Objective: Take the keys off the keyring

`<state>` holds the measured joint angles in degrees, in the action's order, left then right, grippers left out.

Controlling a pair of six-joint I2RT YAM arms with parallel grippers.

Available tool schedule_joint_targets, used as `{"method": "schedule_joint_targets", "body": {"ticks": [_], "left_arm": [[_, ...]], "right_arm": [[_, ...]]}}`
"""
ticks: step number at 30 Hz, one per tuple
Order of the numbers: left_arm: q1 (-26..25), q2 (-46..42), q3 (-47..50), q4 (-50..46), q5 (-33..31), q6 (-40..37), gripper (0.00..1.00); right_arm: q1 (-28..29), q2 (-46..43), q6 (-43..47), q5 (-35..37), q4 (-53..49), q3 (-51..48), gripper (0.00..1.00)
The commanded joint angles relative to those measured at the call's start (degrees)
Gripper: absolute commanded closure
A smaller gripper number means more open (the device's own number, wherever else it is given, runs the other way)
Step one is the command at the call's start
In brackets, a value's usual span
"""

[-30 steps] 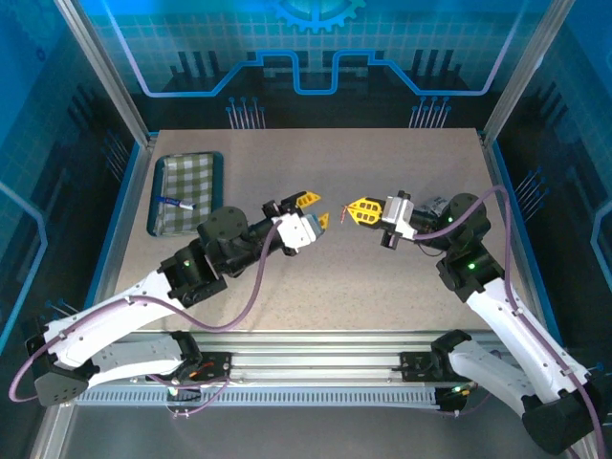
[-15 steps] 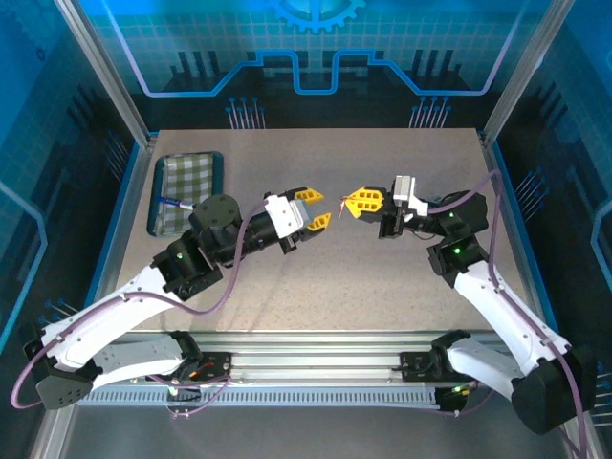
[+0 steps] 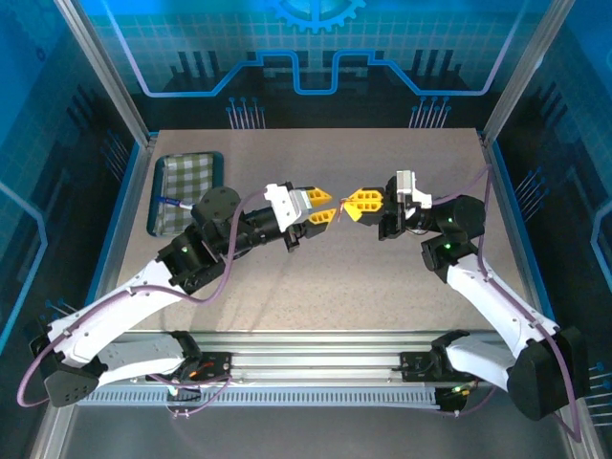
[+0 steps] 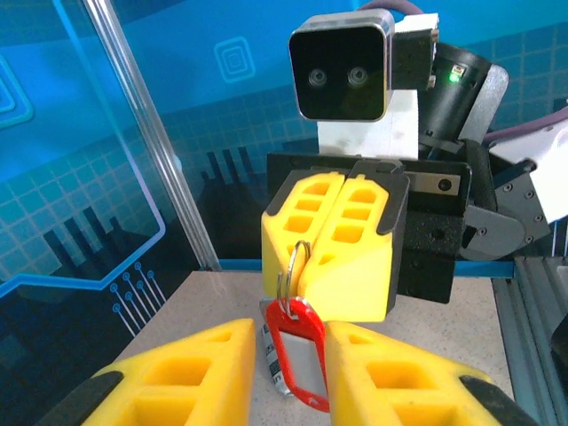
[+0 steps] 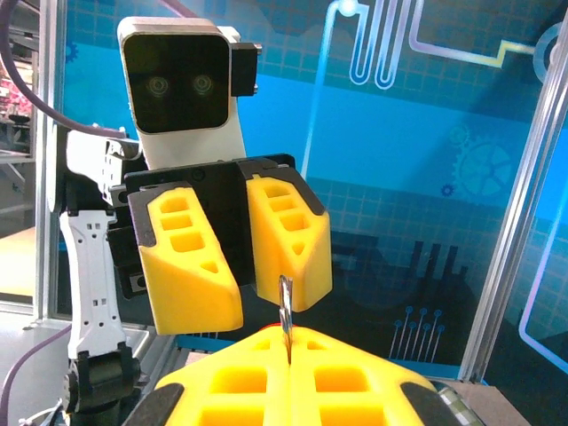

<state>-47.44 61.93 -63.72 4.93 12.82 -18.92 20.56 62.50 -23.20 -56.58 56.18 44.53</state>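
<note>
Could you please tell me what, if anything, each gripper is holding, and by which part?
The right gripper pinches the metal split ring by its upper arc; the red tag hangs below. The left gripper is just short of that tag, apparently not yet clamped.

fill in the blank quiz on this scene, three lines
1. The right claw is ___ on the metal ring.
2. From that ring hangs a ___ tag.
3. The tag sits ___ the fingers of the left claw.
Missing: shut; red; beyond

The keyring (image 4: 298, 353) is red, the tray (image 3: 196, 177) seemingly green-checked.
</note>
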Motion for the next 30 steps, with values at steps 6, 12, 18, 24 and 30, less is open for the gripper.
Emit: {"method": "schedule_joint_targets", "body": {"ticks": [6, 12, 18, 24, 30], "left_arm": [[0.4, 1.6, -2.8, 3.7, 3.1, 2.1, 0.74], [0.5, 2.3, -3.3, 3.4, 3.7, 1.9, 0.76], [0.5, 2.8, -3.8, 2.9, 4.7, 2.1, 0.79], [0.5, 3.1, -4.6, 1.6, 6.0, 1.9, 0.91], [0.5, 2.8, -4.6, 1.2, 5.9, 1.9, 0.98]], "right_arm": [[-0.2, -0.2, -2.2, -1.8, 4.4, -0.5, 0.95], [-0.2, 0.2, -3.1, -2.6, 5.3, -0.3, 0.96], [-0.2, 0.8, -4.7, -3.1, 7.3, -0.2, 0.96], [-0.2, 1.2, -5.3, -3.1, 8.0, -0.2, 0.95], [-0.2, 1.5, -5.5, -2.6, 8.4, -0.5, 0.92]]}}
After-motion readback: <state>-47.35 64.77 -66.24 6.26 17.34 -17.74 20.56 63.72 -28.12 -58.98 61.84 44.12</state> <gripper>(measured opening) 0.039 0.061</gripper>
